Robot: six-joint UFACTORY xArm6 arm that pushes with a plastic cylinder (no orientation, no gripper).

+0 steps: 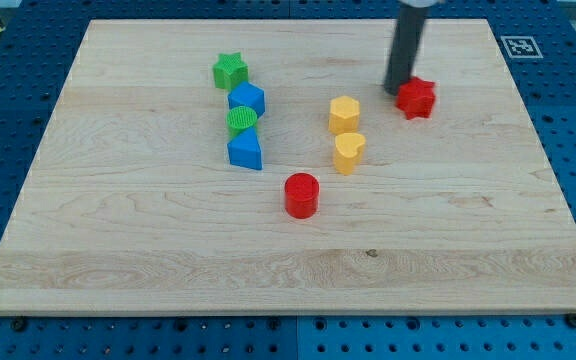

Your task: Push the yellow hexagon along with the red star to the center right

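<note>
The yellow hexagon (344, 113) sits a little right of the board's centre, with a yellow heart-shaped block (349, 152) just below it. The red star (417, 97) lies to the hexagon's right, in the upper right part of the board. My dark rod comes down from the view's top, and my tip (399, 92) rests at the red star's upper left edge, touching it or nearly so. The tip is to the right of the yellow hexagon, apart from it.
A green star (230, 70), a blue hexagon-like block (248, 99), a green round block (241, 121) and a blue triangle-like block (246, 151) form a column left of centre. A red cylinder (301, 194) stands below the centre. A marker tag (519, 45) sits at the board's top right corner.
</note>
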